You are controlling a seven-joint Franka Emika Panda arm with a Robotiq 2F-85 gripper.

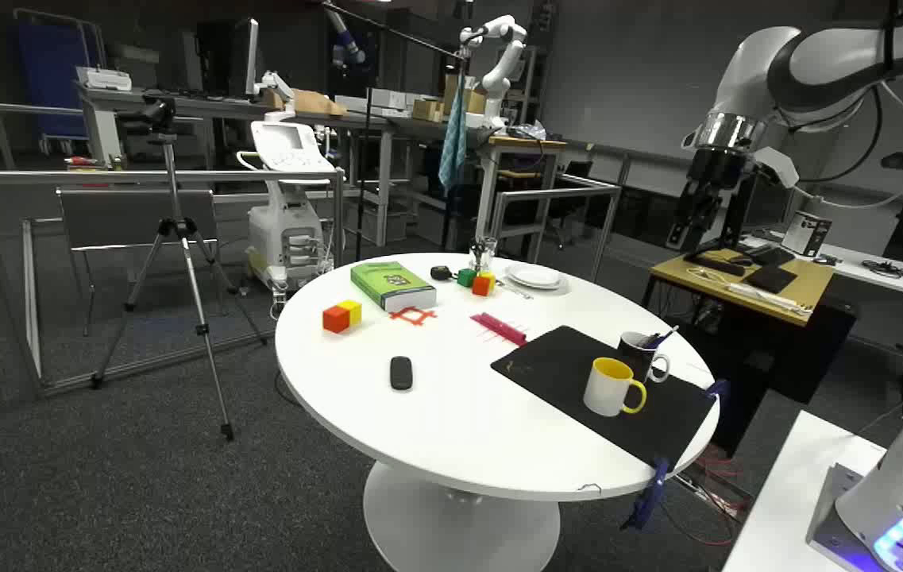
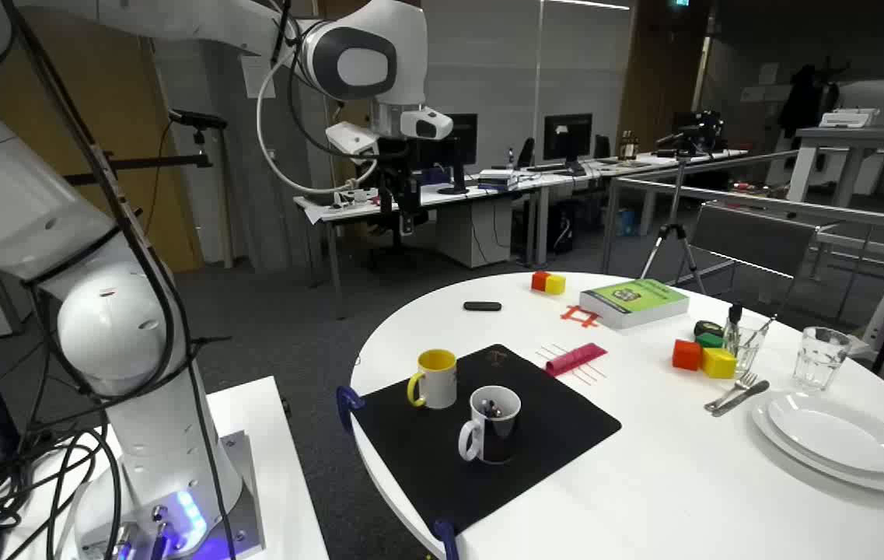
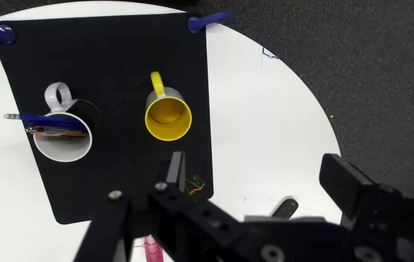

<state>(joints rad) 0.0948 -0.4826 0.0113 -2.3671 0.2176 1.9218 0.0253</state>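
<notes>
- Wrist view: the end effector has its fingers spread wide apart, with nothing clamped between them.
- Wrist view: the yellow-handled mug stands upright on the black mat, closer to the fingers than the dark mug beside it. The pens lean out over the dark mug's rim, so it seems to serve as their holder.
- In an exterior view, blue clamps sit along the edge of the round white counter, pinning the mat, probably so that it cannot slide. Both mugs share this mat, near each other.
- There, the arm is extended high, with the wrist bent so that the end effector slants downward, well above the counter and touching nothing.
- In an exterior view, both mug handles point roughly toward the robot base, perhaps to be easy to get at from that side. The plates are stacked, with the fork and knife near them, as if for a place setting.
- There, the arm arches up and over from its base, and the end effector points almost straight down.
</notes>
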